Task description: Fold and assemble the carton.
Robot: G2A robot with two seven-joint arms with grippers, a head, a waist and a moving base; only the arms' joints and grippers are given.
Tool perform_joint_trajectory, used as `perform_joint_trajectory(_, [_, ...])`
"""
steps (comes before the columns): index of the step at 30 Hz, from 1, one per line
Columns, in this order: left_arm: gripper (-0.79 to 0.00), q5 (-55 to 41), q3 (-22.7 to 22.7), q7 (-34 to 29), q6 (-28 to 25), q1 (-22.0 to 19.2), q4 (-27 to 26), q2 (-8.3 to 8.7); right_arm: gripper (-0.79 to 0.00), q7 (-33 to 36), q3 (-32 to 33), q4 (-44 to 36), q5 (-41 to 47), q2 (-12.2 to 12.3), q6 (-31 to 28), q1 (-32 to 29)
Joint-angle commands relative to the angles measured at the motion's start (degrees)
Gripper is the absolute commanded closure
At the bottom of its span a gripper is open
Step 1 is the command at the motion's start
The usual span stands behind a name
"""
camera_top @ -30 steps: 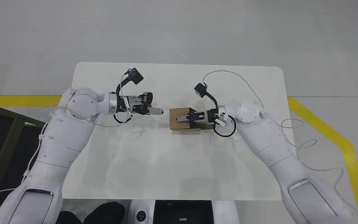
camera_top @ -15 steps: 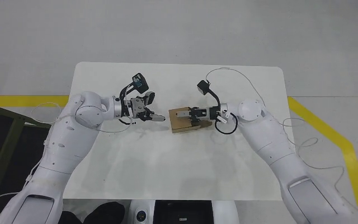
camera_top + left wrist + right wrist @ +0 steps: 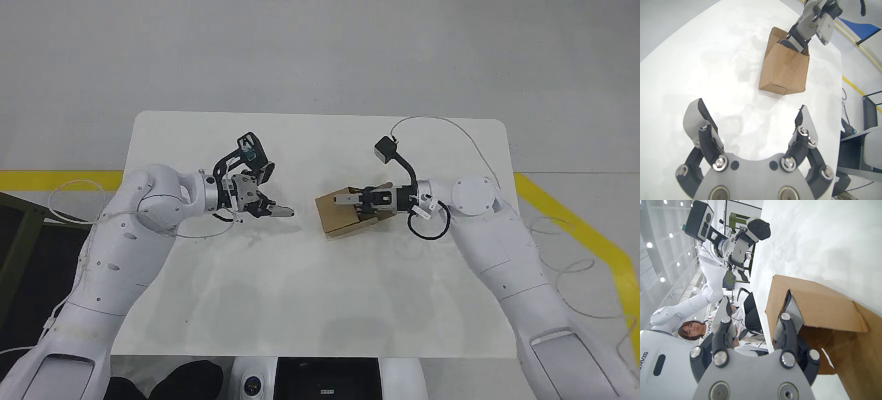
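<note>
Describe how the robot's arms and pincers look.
The left arm and right arm wear glossy white rounded shells. Each ends in a two-fingered pincer, the left pincer and right pincer: silver-grey fingers with black ribbed pads, black linkages and silver screws. A black camera box sits on a bracket at each wrist. A thin white cable loops from the right one.

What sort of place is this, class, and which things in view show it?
Probably a robotics lab or workshop hall: a white work table stands on a grey floor with yellow marking lines, and rows of ceiling lights hang high overhead.
</note>
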Motion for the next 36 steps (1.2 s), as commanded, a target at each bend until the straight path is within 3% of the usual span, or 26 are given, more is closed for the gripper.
perform_joint_trajectory(1, [-0.785,4.98,0.02,3.15,-1.54,0.56,-1.05,0.07,-0.493,-0.12,0.09,-0.27,-0.43,0.19,0.73,-0.78])
perform_joint_trajectory(6, [-0.785,16.58,0.35,11.99,-3.55,2.51,-3.52,0.12,-0.48,-2.38,-1.04,-0.42,-0.47,-0.08,1.7,-1.78])
perform_joint_trajectory(11, [-0.785,20.77,0.9,17.52,-5.69,3.36,-2.92,0.13,-0.391,-5.99,-3.54,-0.86,0.99,-1.17,2.21,-1.76])
perform_joint_trajectory(14, [-0.785,20.79,0.76,19.28,-7.42,3.52,-2.36,0.26,-0.385,-8.02,-5.22,-0.74,1.35,-1.92,2.15,-1.31])
perform_joint_trajectory(19, [-0.785,19.43,1.01,19.29,-7.96,3.51,-1.96,0.61,-0.416,-8.93,-7.24,1.87,1.09,-2.82,1.85,-0.02])
perform_joint_trajectory(23, [-0.785,18.42,1.54,19.51,-7.96,3.69,-2.25,0.89,-0.542,-6.78,-6.79,3.46,-0.71,-2.49,1.14,0.97])
perform_joint_trajectory(28, [-0.785,18.37,2.69,20.25,-7.96,3.98,-2.84,0.96,-0.591,-4.15,-4.65,2.84,-2.07,-1.37,0.69,0.31])
perform_joint_trajectory(32, [-0.785,18.56,3.22,20.87,-7.07,3.95,-2.55,0.86,-0.566,-3.2,-2.45,0.54,-2.22,-0.42,0.97,-0.95])
perform_joint_trajectory(36, [-0.785,18.84,3.59,22.13,-3.77,4.37,-2.18,0.61,-0.437,-2.03,-0.69,-2.15,-3.13,0.51,1.55,-2.5])
